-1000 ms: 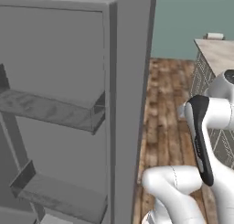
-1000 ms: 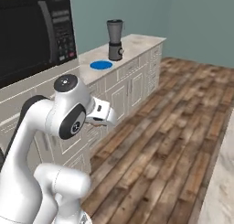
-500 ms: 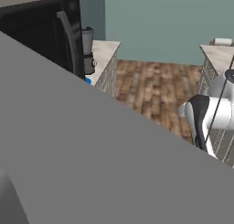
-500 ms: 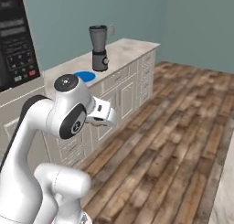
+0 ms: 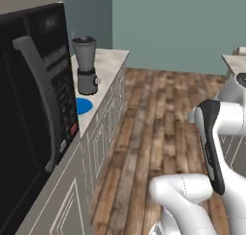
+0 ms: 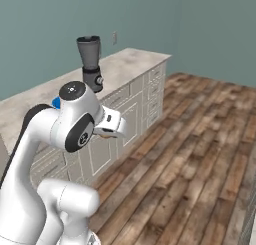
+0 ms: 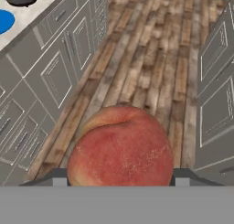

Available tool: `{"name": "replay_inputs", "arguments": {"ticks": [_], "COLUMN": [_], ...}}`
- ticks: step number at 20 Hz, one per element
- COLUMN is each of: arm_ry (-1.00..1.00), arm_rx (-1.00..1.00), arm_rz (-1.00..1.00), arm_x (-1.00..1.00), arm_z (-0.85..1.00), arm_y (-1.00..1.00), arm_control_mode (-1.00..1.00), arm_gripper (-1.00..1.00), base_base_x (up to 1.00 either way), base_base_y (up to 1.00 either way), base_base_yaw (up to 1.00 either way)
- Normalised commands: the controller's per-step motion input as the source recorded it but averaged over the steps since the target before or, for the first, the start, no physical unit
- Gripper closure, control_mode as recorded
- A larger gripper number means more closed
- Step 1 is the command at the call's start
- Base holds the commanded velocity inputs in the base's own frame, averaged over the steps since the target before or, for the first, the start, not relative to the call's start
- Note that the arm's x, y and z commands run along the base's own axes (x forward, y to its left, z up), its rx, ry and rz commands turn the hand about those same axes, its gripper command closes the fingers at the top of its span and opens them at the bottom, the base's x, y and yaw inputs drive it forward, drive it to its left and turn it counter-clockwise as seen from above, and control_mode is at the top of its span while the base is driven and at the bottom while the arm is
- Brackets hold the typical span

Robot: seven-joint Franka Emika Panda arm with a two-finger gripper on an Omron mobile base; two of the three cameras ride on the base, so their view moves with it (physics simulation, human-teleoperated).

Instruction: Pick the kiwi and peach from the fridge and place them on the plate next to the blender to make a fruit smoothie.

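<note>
Your tool (image 7: 119, 175) is clamped on the peach (image 7: 120, 147), up over the floor and well apart from the plate (image 5: 83, 106) by the blender (image 5: 86, 65); it is soft and round, so squeeze its middle gently.

My base has turned: the fridge door has left my left base view, and the blender (image 5: 86, 65) and blue plate (image 5: 82, 106) on the counter now look nearer, I think.
</note>
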Motion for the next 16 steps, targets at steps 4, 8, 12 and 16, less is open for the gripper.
{"name": "replay_inputs", "arguments": {"ticks": [4, 8, 12, 16], "arm_ry": [0.00, 0.00, 0.00, 0.00], "arm_rx": [0.00, 0.00, 0.00, 0.00], "arm_rz": [0.00, 0.00, 0.00, 0.00], "arm_x": [0.00, 0.00, 0.00, 0.00], "arm_z": [0.00, 0.00, 0.00, 0.00], "arm_y": [0.00, 0.00, 0.00, 0.00], "arm_control_mode": [1.00, 1.00, 1.00, 1.00], "arm_gripper": [1.00, 1.00, 1.00, 1.00], "base_base_x": [1.00, 1.00, 1.00, 1.00], "base_base_y": [-0.01, -0.07, -0.15, -0.17], "base_base_yaw": [0.26, 0.73, 0.76, 0.77]}}
